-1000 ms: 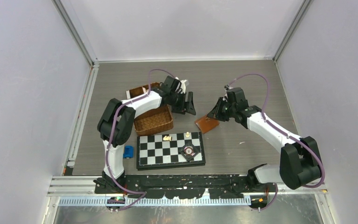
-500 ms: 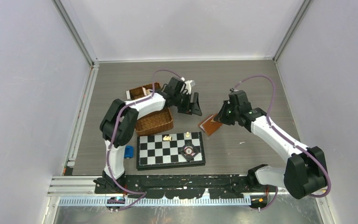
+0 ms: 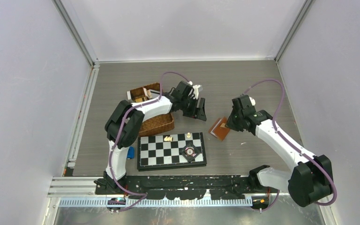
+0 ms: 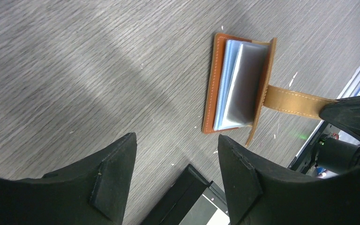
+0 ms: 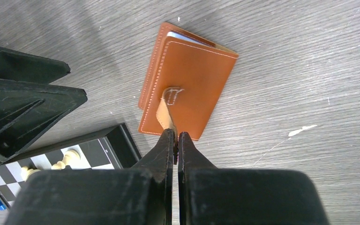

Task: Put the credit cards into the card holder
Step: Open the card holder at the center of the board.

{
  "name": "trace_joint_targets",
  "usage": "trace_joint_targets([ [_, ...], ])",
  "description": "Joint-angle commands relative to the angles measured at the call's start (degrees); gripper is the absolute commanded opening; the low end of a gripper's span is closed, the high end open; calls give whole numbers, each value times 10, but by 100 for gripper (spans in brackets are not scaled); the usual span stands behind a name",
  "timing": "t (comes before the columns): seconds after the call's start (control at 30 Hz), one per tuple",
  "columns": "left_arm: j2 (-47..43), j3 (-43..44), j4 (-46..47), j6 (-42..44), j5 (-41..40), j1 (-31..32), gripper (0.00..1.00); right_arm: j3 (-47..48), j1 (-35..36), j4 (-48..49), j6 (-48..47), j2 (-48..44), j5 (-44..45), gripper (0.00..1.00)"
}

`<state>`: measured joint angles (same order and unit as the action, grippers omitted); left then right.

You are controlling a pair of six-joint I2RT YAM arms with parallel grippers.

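The tan-brown card holder (image 3: 220, 128) lies on the grey table, right of the chessboard. My right gripper (image 5: 176, 136) is shut on its snap-tab strap (image 5: 166, 114) and holds the top flap (image 4: 265, 79) partly raised. Inside it, the left wrist view shows the credit cards: a pale blue one (image 4: 224, 89) under a grey-white one (image 4: 246, 82). My left gripper (image 4: 177, 138) hovers open and empty above the table, just left of the holder, without touching it. In the top view the left gripper (image 3: 199, 110) and right gripper (image 3: 230, 123) face each other across the holder.
A chessboard (image 3: 159, 152) with a few pieces lies near the front, its corner near the left gripper. A wicker basket (image 3: 155, 124) and a small wooden box (image 3: 139, 93) stand to the left. A small blue object (image 3: 130, 152) sits left of the board.
The right gripper has dragged the card holder to the right and a little nearer by its strap. The left gripper has followed it to the right.
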<state>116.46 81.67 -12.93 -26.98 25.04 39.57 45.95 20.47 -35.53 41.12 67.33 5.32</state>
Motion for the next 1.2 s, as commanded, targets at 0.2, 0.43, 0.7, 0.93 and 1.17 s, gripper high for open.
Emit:
trace_joint_targets([
  [0.2, -45, 2, 8, 3, -34, -3, 63, 59, -2, 80, -35, 23, -75, 0],
  [0.43, -123, -48, 12, -1, -42, -30, 61, 152, 32, 151, -42, 140, -122, 1],
  [0.7, -154, -68, 2, 6, -57, -52, 59, 191, 53, 139, -44, 173, -79, 0],
  [0.93, -130, -49, -8, 12, -56, -52, 59, 103, -8, 137, -44, 158, -91, 1],
  [1.17, -93, -22, -8, 11, -55, -48, 58, 34, -37, 157, -40, 143, -110, 0],
])
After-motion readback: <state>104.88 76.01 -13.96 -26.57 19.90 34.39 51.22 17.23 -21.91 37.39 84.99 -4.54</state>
